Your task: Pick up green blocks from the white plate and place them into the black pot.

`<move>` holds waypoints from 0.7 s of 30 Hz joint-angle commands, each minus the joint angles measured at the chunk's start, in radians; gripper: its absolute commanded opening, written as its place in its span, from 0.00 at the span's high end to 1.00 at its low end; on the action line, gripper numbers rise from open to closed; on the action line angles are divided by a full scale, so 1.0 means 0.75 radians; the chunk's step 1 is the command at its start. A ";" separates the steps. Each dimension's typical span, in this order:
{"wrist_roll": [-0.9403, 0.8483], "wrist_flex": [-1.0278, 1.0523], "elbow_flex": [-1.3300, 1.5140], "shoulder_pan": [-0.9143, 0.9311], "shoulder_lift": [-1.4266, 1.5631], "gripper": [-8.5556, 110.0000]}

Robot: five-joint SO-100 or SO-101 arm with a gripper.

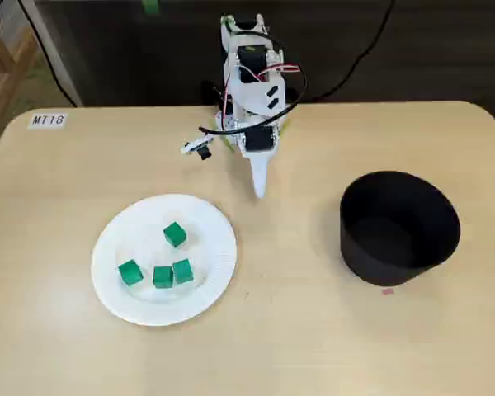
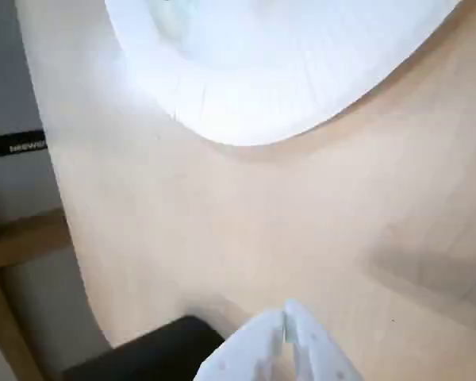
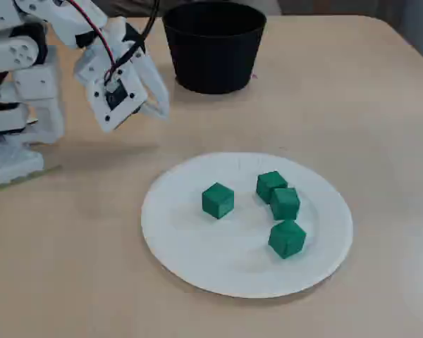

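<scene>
The job looks barely begun. All four blocks lie on the plate (image 1: 208,241): one block (image 1: 174,234) sits alone on the side nearer the arm (image 1: 249,74). The other three are bunched toward the front rim in a fixed view, two of them touching (image 1: 162,276) (image 1: 182,271) and the third (image 1: 130,272) just beside. The pot (image 1: 396,256) stands well apart to the right in that view. Its inside is dark, so I can't swear to it, but it seems to hold nothing. That leaves every block to be fetched.

The gripper (image 1: 260,186) hangs low over bare table (image 1: 313,346) between plate and pot, close to the arm's base. In the wrist view its jaws are pressed together with nothing between them, and the plate's rim shows just ahead.

Little stands in the way. A small label (image 1: 48,120) sits at a far corner, cables (image 1: 371,41) trail off behind the arm, and a red mark (image 1: 387,290) peeps out at the pot's foot. The bunched blocks may crowd the jaws, and the lone one looks easiest.
</scene>
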 commanded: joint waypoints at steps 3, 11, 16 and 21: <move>-0.067 0.061 -1.497 0.221 -1.192 0.95; -0.067 0.084 -1.505 0.223 -1.192 0.95; -0.188 0.160 -1.538 0.327 -1.217 0.95; -0.315 0.342 -1.788 0.407 -1.514 0.95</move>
